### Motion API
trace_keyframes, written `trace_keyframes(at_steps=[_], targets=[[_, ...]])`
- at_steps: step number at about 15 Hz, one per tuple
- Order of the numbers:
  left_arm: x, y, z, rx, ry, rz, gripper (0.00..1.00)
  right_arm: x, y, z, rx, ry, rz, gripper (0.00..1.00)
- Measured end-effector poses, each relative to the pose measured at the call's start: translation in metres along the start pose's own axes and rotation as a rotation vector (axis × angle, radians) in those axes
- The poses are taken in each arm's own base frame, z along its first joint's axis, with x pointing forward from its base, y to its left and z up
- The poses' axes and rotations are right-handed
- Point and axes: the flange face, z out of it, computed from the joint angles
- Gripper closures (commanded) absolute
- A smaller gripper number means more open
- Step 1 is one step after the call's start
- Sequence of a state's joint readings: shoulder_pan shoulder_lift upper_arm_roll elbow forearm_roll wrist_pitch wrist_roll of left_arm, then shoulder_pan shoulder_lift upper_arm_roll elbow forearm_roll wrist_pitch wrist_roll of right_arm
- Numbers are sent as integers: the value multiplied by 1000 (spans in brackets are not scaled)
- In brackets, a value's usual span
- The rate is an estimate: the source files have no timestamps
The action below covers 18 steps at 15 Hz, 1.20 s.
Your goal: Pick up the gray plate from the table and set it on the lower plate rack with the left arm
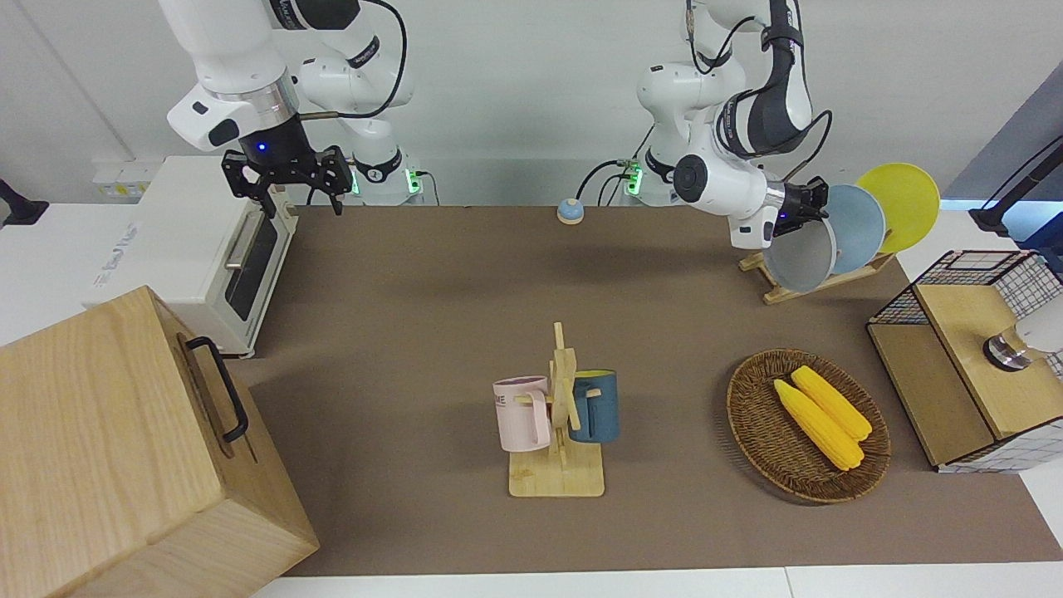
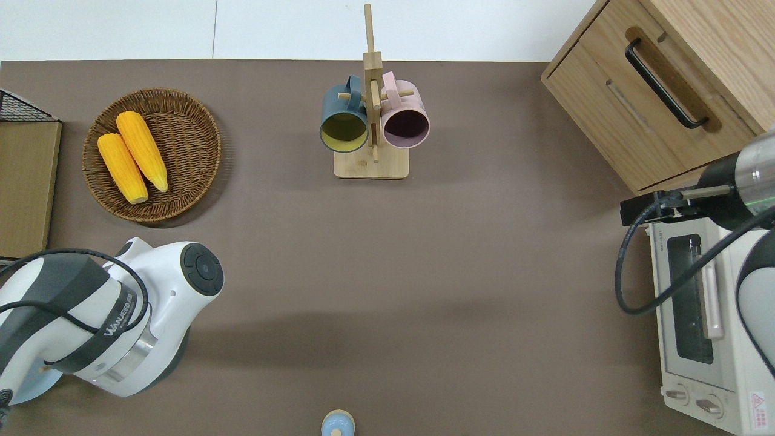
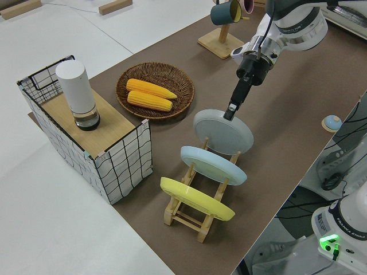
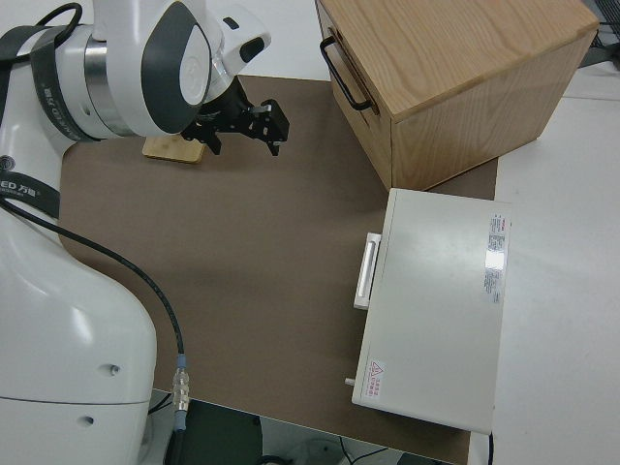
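Note:
The gray plate (image 3: 223,132) leans tilted in the slot of the lower plate rack (image 3: 184,216) that is nearest the table's middle, at the left arm's end of the table (image 1: 415,332). My left gripper (image 3: 230,110) is shut on its upper rim, reaching down at a slant. From the front, the gray plate (image 1: 801,256) stands beside the left gripper (image 1: 817,209), with the rack (image 1: 779,291) below it. The right arm is parked, its gripper (image 1: 286,187) open and holding nothing. From overhead, the left arm hides the plate and rack.
A light blue plate (image 1: 860,226) and a yellow plate (image 1: 903,204) fill the rack's other slots. Close by stand a wicker basket (image 1: 751,419) of corn and a wire crate (image 1: 963,365). A mug tree (image 1: 558,415) stands mid-table, with a toaster oven (image 1: 208,249) and wooden cabinet (image 1: 124,448) at the right arm's end.

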<state>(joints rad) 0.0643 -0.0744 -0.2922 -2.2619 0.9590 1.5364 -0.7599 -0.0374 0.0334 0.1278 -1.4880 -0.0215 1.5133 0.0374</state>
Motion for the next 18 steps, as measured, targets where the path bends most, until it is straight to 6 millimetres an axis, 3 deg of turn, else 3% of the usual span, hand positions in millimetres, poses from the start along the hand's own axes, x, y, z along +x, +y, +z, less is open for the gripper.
trace_keyframes(at_steps=[1, 2, 3, 5, 18], targets=[[0, 1, 0, 1, -1, 3, 887, 0, 0, 0, 0, 0, 0, 17], [0, 2, 1, 1, -1, 4, 683, 0, 0, 0, 0, 0, 0, 17], [0, 3, 1, 2, 0, 5, 581, 0, 0, 0, 0, 0, 0, 17], [0, 3, 0, 2, 1, 5, 9, 0, 0, 0, 0, 0, 0, 17], [-1, 5, -3, 4, 8, 9, 0, 0, 0, 0, 0, 0, 0, 17]])
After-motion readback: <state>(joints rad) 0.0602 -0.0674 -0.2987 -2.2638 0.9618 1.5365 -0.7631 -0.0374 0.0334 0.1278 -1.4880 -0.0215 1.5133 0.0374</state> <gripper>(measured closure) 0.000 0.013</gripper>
